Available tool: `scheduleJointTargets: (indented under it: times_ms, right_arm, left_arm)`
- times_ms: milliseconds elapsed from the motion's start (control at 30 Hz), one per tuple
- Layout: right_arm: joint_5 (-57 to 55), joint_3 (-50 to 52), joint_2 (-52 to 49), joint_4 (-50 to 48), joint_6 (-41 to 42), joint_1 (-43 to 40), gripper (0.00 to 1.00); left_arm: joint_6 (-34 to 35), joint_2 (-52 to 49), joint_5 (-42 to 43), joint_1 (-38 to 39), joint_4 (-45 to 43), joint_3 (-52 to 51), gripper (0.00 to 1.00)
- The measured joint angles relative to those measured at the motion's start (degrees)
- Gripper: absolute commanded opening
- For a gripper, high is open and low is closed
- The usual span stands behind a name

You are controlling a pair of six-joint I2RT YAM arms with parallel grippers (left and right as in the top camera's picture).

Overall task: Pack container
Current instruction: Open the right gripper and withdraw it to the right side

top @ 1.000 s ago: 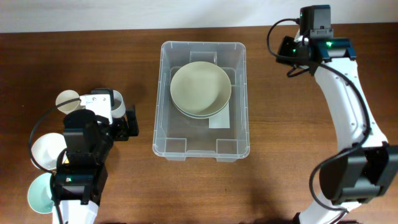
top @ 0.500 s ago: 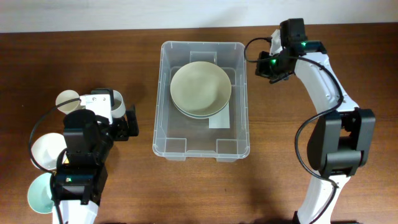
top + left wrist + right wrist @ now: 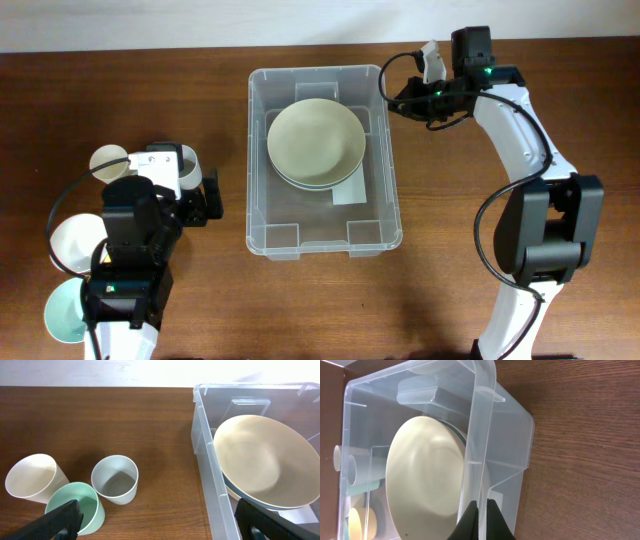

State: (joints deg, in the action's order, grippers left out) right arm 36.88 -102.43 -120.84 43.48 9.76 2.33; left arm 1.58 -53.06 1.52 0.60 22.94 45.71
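Observation:
The clear plastic container [image 3: 265, 235] sits mid-table, slightly skewed, with a white label [image 3: 350, 192] on its base. Two stacked bowls [image 3: 316, 140] lie inside it, the top one cream. My right gripper [image 3: 396, 101] is shut, and its tips rest against the container's far right wall. In the right wrist view the gripper [image 3: 481, 505] has both dark fingers together at that wall [image 3: 505, 435], with the bowl [image 3: 425, 470] behind it. My left gripper [image 3: 205, 195] stands wide open left of the container and holds nothing. Cups and the container's edge show between its fingers [image 3: 60, 520].
Cups stand at the left: a cream one [image 3: 30, 476], a mint green one [image 3: 75, 505] and a grey one [image 3: 116, 477]. The overhead view shows a white cup [image 3: 108, 160], a white one [image 3: 75, 243] and a green one [image 3: 62, 310] around the left arm.
My right gripper has swung left and down to the container's far right corner. The container's far end has shifted left and now sits askew. The left arm has not moved.

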Motion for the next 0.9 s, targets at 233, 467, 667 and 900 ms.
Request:
scheduleJointTargets:
  times_ms: [233, 467, 667, 900]
  right_arm:
    - [-6.8, 0.0, 0.0, 2.2, 2.3, -0.3, 0.08]
    - [-27.7, 0.0, 2.0, 13.2, 8.6, -4.5, 0.54]
    - [-41.2, 0.0, 11.1, 20.0, 9.7, -7.1, 0.67]
    - [-45.0, -0.2, 22.0, 29.2, 9.8, -6.8, 0.68]
  left_arm:
    - [0.0, 0.0, 0.0, 0.0, 0.0, 0.0, 1.0]
    - [0.0, 0.0, 0.0, 0.0, 0.0, 0.0, 1.0]
    - [0.0, -0.2, 0.0, 0.0, 4.0, 1.3, 1.0]
    - [1.1, -7.2, -6.1, -0.7, 20.8, 19.1, 1.0]
